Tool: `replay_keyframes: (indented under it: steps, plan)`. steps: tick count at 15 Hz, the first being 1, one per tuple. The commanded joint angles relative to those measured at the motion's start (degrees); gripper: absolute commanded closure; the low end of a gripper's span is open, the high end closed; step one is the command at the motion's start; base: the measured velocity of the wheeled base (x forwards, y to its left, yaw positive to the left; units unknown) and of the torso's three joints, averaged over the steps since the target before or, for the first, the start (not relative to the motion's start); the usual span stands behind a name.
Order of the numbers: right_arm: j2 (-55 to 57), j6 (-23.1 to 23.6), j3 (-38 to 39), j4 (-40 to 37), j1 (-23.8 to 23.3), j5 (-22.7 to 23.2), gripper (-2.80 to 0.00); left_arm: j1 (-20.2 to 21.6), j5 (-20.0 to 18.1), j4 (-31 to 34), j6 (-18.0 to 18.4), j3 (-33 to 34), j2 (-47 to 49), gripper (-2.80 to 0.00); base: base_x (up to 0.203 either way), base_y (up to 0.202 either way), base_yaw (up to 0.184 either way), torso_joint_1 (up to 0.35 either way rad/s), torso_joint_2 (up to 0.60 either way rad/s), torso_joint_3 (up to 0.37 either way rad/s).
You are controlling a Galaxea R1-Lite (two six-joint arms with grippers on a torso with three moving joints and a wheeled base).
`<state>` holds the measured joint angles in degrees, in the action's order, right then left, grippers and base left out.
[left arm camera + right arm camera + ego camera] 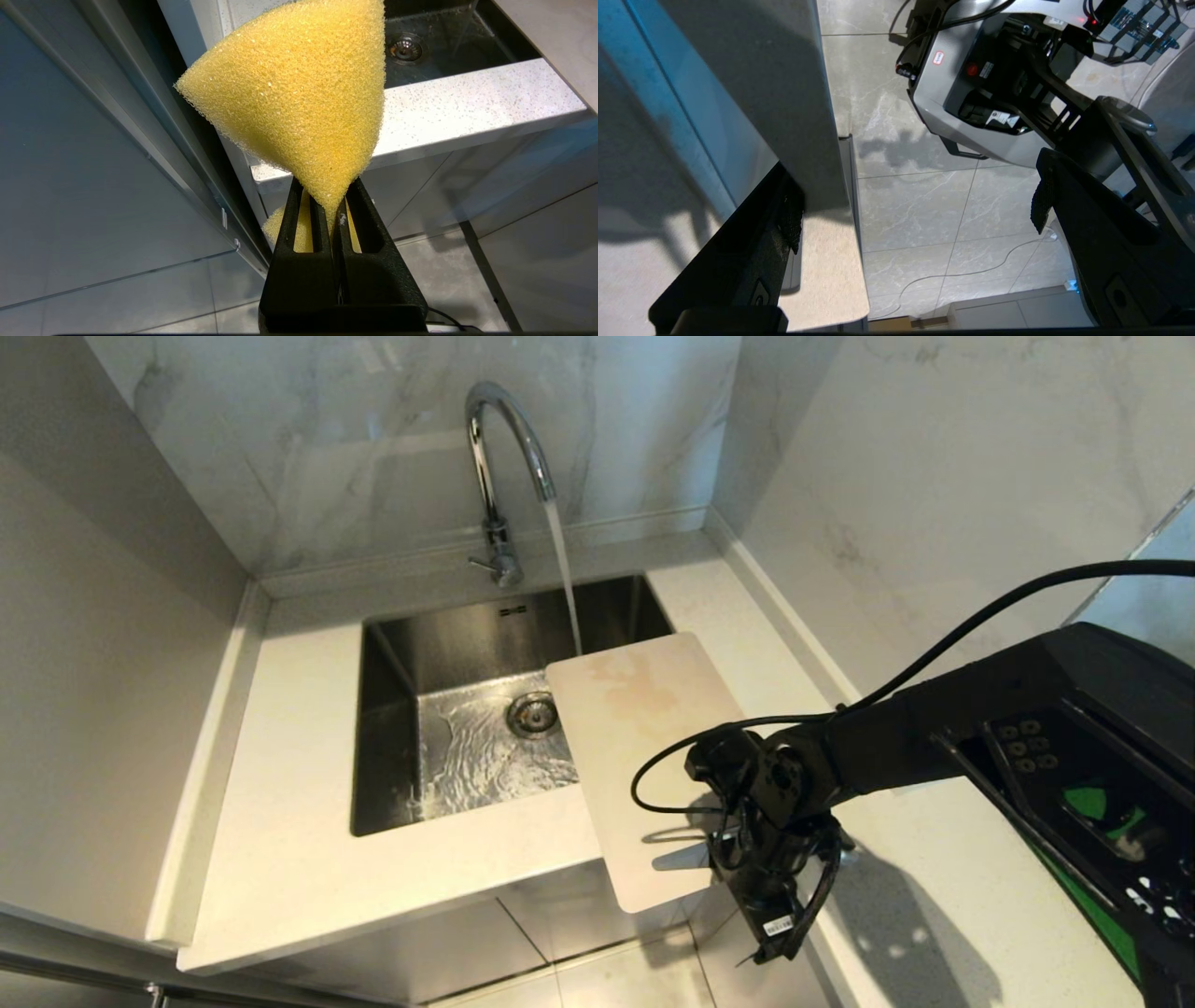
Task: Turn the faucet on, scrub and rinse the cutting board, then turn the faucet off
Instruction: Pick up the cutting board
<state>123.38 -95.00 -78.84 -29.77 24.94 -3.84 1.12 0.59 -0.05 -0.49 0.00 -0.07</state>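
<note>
Water runs from the faucet (504,457), which stands on the desk (280,840) at twelve o'clock of the sink (383,737); the stream falls just past the far edge of the cutting board (635,747) and ripples across the basin floor around the drain (533,713). The cutting board lies flat at three o'clock of the sink, its far end reaching over the basin's right side and its near, rounded end jutting past the front edge of the desk above the tiled floor (597,971). The right gripper (775,905) hangs at the board's near end, about five o'clock of the sink, pointing downward with its jaws spread wide; in the right wrist view one finger (784,224) sits against the board's corner and the other stands well clear over the floor, so nothing is clamped. The left gripper (334,210) is held up in front of the desk, well above its top, with its jaws pinched shut on a yellow sponge (299,93).
</note>
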Motion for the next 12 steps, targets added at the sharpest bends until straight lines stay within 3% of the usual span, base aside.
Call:
replay_keyframes:
  steps: [1,12]
  plan:
    - [1.91,-0.45,-0.98,-0.20,-0.06,-0.03,-2.80,0.02,0.02,-0.04,-0.04,0.09,-0.19,0.00,0.000,0.000,0.000,0.000,0.00,0.000]
    - [6.06,-0.16,-5.31,-0.55,-0.26,-0.36,-2.80,0.02,0.02,-0.04,-0.04,0.09,-0.19,0.00,0.000,0.000,0.000,0.000,0.00,0.000]
